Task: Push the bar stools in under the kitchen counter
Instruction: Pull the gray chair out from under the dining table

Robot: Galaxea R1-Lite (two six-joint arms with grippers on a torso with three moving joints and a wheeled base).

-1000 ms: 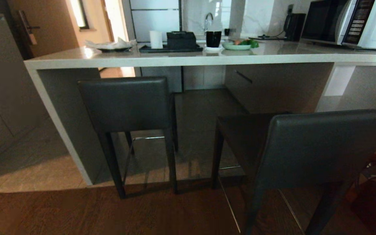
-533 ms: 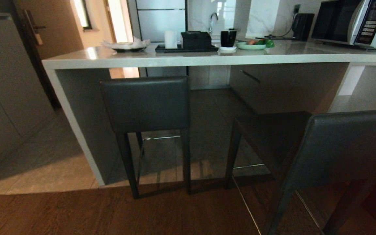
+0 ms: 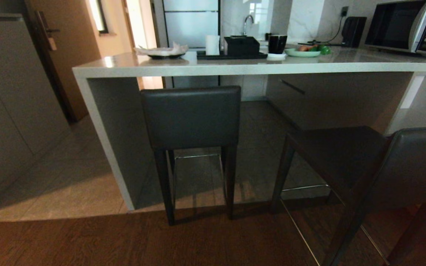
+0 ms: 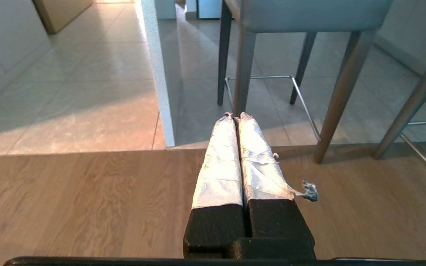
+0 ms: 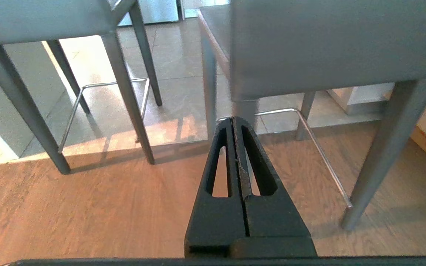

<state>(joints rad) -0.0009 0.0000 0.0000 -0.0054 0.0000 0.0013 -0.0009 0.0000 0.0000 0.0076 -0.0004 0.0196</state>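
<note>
Presently: kitchen counter (image 3: 235, 68), pale stone top with a white edge. Left bar stool (image 3: 190, 116), backrest toward the camera, seat tucked beneath the counter edge, rear legs at the seam between tile and wood floor (image 3: 87, 240). Right bar stool (image 3: 346, 159), pulled out and angled, seat clear of the counter. On the counter: microwave (image 3: 409, 27), green plate (image 3: 302, 53), black cup (image 3: 277, 44). Left gripper (image 4: 234, 117), tape-wrapped fingers pressed together, low over the wood floor. Right gripper (image 5: 234, 122), closed, empty, just behind the right stool.
</note>
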